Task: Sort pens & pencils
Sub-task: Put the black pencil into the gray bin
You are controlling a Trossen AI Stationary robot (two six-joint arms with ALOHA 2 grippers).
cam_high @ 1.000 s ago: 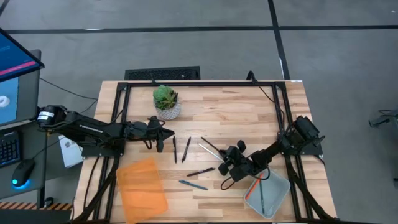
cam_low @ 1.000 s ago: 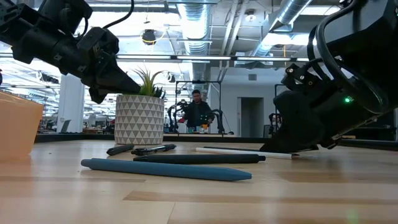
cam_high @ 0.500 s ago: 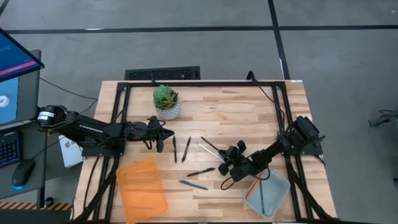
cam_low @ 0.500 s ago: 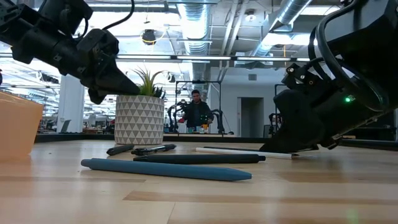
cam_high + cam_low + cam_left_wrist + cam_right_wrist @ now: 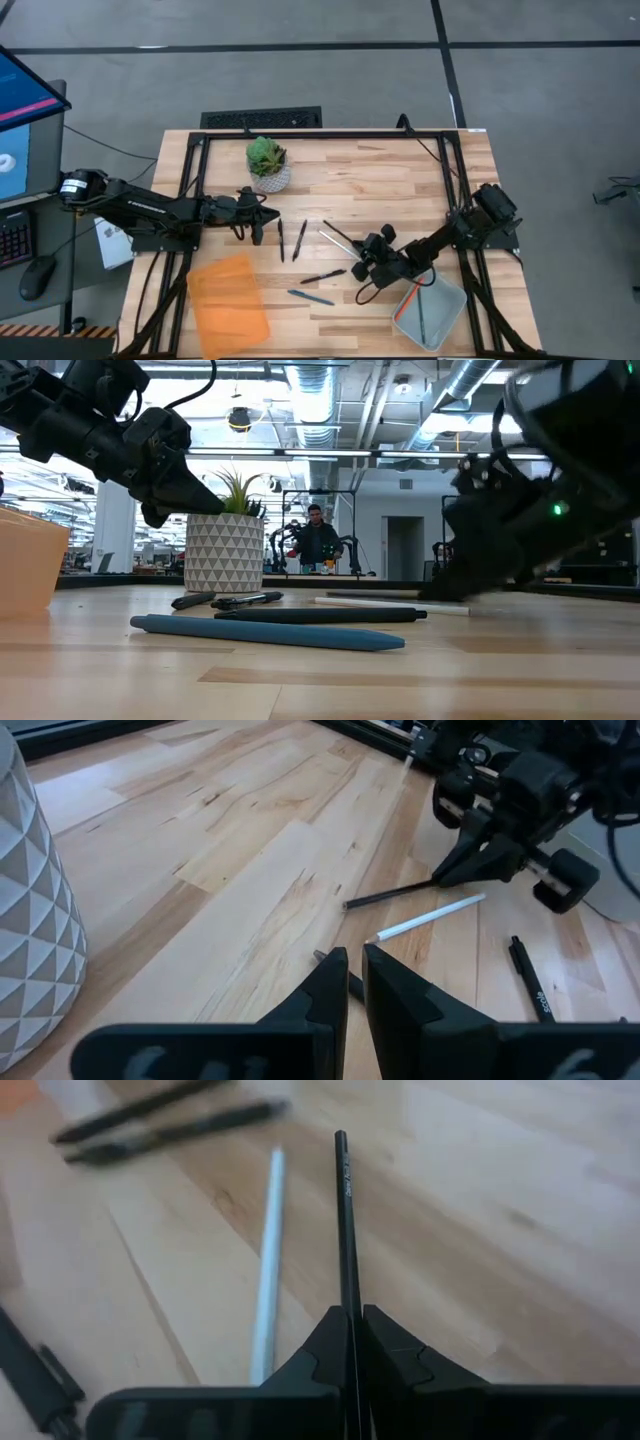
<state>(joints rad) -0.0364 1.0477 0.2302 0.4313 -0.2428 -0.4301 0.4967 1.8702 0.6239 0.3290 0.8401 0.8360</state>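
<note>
right gripper (image 5: 350,1342) pinching dark pencil (image 5: 345,1230) (apparently lifted)

Smooth pale wood table (image 5: 400,180)

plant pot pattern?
White with grey triangle pattern, on the plant pot; clearest in the low view.

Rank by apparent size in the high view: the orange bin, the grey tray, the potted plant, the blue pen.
1. orange bin
2. grey tray, somewhat smaller than the bin
3. potted plant
4. blue pen, by far the slimmest
</note>
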